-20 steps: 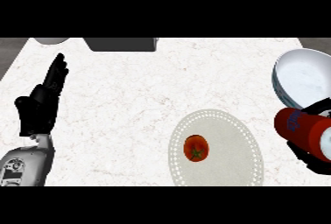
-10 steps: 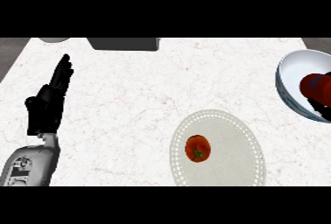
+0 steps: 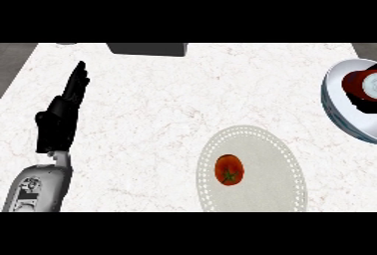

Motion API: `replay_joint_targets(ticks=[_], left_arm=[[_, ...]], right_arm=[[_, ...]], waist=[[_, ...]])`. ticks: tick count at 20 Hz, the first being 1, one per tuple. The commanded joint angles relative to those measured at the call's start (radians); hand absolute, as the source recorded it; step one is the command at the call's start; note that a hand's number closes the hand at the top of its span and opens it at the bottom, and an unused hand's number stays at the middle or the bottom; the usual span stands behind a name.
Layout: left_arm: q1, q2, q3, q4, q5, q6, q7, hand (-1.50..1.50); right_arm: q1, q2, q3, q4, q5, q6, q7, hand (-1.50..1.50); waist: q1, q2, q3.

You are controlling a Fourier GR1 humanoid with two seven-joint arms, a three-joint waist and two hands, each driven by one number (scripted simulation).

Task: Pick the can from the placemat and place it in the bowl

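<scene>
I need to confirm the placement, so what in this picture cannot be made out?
- Head view: the right hand shows only as dark shapes at the red can, cut by the right edge; its fingers are unreadable.
- The white bowl is cut off there too.
- Whether the can rests on the bowl's bottom cannot be told.
- The dark grey object at the top edge is cut off.

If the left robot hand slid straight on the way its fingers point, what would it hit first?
The left robot hand points up and slightly right over bare counter. The way looks free until the dark object at the far edge, which it may pass on the left; depth is unclear.
</scene>
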State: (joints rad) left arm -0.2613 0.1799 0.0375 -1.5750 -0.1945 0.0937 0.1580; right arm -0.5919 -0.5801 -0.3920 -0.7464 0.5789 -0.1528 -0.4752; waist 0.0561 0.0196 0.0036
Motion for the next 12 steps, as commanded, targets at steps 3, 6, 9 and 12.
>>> replay_joint_targets(ticks=[3,6,9,12], left_arm=[[0.000,-0.010,-0.016,-0.018,-0.006,-0.003,0.008,0.00],[-0.039,0.012,0.007,-0.005,0.009,-0.019,0.034,0.00],[-0.060,0.020,0.019,-0.014,0.032,-0.036,0.047,0.00],[-0.008,0.001,0.011,-0.017,0.009,-0.007,-0.002,0.00]], right_arm=[[-0.108,-0.004,-0.015,0.303,-0.003,0.052,-0.067,-1.50],[-0.164,-0.013,-0.037,0.369,-0.032,0.112,-0.119,-1.50],[-0.199,-0.036,-0.062,0.417,-0.067,0.192,-0.200,-1.50],[-0.204,-0.062,-0.119,0.455,-0.116,0.212,-0.270,-1.50]], waist=[[0.012,0.004,0.002],[0.024,0.013,0.003],[0.015,0.008,0.003],[0.010,0.007,0.003]])
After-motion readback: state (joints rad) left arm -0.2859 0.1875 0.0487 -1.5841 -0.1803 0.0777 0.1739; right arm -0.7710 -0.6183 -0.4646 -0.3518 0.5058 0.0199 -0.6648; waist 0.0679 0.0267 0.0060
